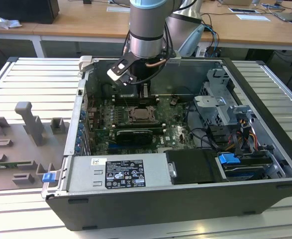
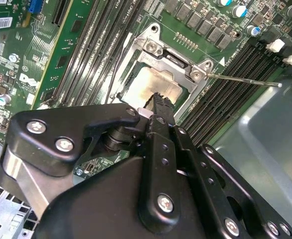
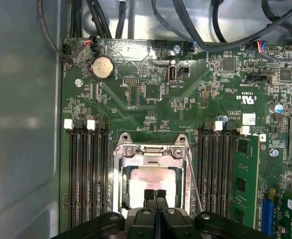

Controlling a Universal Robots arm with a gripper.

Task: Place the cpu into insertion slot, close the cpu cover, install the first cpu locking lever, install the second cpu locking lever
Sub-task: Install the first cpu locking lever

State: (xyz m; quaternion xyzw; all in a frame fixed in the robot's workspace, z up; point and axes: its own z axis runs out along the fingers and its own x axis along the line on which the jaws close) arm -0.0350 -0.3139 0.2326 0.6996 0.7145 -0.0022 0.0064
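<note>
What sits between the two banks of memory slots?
The cpu, framed by the cpu cover, with the gripper over it, in the first wrist view.

One cpu (image 3: 150, 178), one cpu cover (image 3: 121, 184), one coin cell (image 3: 102, 67).

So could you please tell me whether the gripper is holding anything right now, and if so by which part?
Nothing is held: the gripper is shut and empty, its fingertips together just above the cpu.
</note>
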